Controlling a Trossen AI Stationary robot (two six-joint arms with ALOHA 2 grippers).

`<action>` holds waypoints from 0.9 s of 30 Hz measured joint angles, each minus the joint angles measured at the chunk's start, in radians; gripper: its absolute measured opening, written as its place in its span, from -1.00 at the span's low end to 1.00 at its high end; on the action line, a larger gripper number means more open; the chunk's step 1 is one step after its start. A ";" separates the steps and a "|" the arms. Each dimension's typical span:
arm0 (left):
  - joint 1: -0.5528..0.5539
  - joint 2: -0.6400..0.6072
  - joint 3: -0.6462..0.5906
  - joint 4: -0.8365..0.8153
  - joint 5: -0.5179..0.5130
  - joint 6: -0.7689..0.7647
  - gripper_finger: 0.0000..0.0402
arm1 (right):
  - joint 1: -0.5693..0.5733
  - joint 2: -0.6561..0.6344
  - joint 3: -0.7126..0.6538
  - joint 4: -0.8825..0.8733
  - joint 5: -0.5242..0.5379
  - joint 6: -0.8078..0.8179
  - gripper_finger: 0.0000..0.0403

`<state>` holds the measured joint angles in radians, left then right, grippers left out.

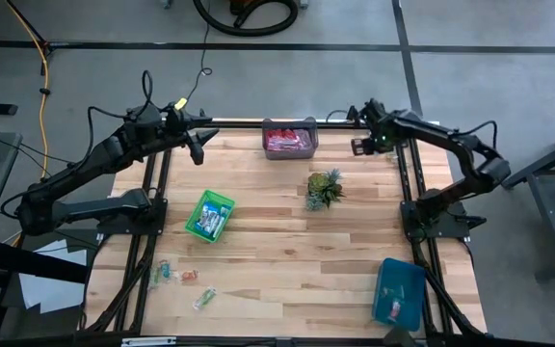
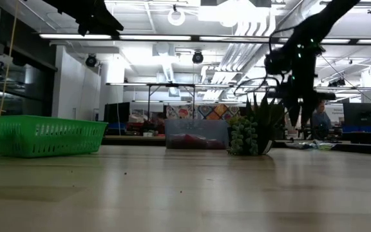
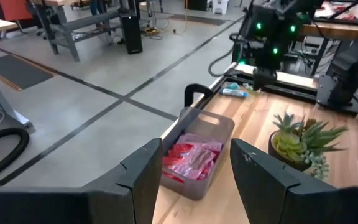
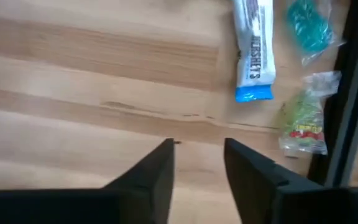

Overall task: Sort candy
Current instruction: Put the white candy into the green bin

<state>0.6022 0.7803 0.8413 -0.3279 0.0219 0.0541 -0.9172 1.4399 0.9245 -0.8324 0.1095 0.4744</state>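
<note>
From above, two dark arms reach over a pale wooden tabletop [image 1: 277,241]. The left gripper [image 1: 198,149] hangs at the far left corner, the right gripper [image 1: 362,145] at the far right corner. A clear bin [image 1: 290,138] of red and pink candy [image 1: 287,143] sits at the middle of the far edge; a green bin [image 1: 209,215] holding blue-and-white sweets lies left of centre; a blue bin [image 1: 399,292] sits near the front right corner. A few loose sweets [image 1: 183,280] lie scattered at the front left, and a small spiky plant [image 1: 323,189] stands right of centre.

At table height, the green bin [image 2: 44,135] stands at the left, the clear bin [image 2: 197,134] in the middle distance, the plant [image 2: 255,132] just right of it, with one arm hanging to the right of the plant and a person [image 2: 321,119] far behind.

Past the left wrist, the left gripper [image 3: 194,171] has its jaws spread and empty above the far edge, the clear bin [image 3: 201,158] of pink candy beyond them, the plant [image 3: 300,143] to one side and the other arm farther off.

Past the right wrist, the right gripper [image 4: 197,158] has its jaws spread and empty above bare wood. Nearby lie a blue-and-white bar [image 4: 253,50], a teal sweet [image 4: 309,25] and a greenish sweet [image 4: 303,121], beside the dark table frame [image 4: 353,93].
</note>
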 joint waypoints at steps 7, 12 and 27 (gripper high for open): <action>0.000 0.000 0.000 0.002 0.000 -0.042 -0.12 | -0.011 0.002 -0.150 0.230 0.124 0.027 -0.01; 0.000 0.000 0.000 0.002 0.000 -0.053 -0.12 | -0.025 0.038 -0.168 0.279 0.203 0.026 0.03; 0.000 0.000 0.000 0.003 -0.007 -0.079 -0.12 | 0.023 0.129 -0.161 0.334 0.362 0.112 0.04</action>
<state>0.6025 0.7803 0.8413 -0.3244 0.0151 -0.0253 -0.8944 1.5692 0.7639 -0.4984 0.4717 0.5865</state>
